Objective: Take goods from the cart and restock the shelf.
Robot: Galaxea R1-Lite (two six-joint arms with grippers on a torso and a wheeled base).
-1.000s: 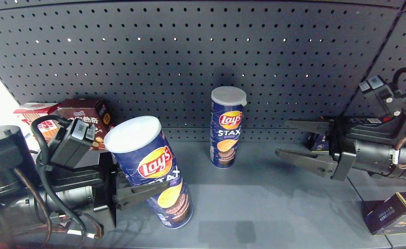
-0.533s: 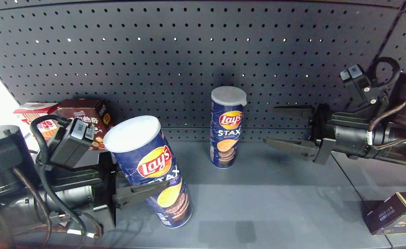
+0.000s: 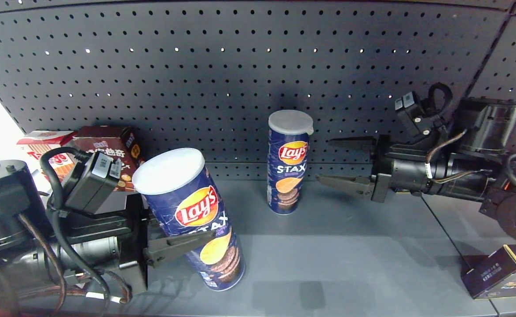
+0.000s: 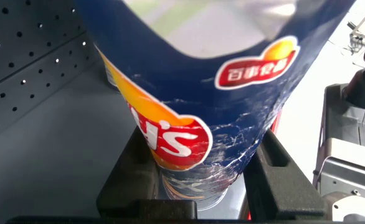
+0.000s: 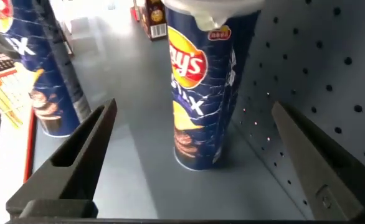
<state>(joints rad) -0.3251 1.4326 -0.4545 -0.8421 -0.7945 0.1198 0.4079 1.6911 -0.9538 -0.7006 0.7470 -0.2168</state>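
A blue chip can (image 3: 287,163) with a pale lid stands upright near the pegboard at the middle of the grey shelf (image 3: 337,264). My right gripper (image 3: 323,160) is open just right of it, fingertips level with its middle and apart from it. In the right wrist view that can (image 5: 201,93) stands between and beyond the spread fingers (image 5: 83,155). A second blue chip can (image 3: 192,215) leans at the front left, with my left gripper (image 3: 196,220) shut on its lower half. The left wrist view shows this can (image 4: 189,124) clamped between both fingers (image 4: 273,168).
Brown and red snack boxes (image 3: 104,147) lie at the shelf's back left. A dark box (image 3: 499,268) sits at the front right. The pegboard wall (image 3: 240,66) closes the back. Bare shelf lies between the two cans and in front of the standing one.
My right arm has swung left along the back of the shelf, bringing its open gripper close to the standing can. The left arm and its can have stayed put.
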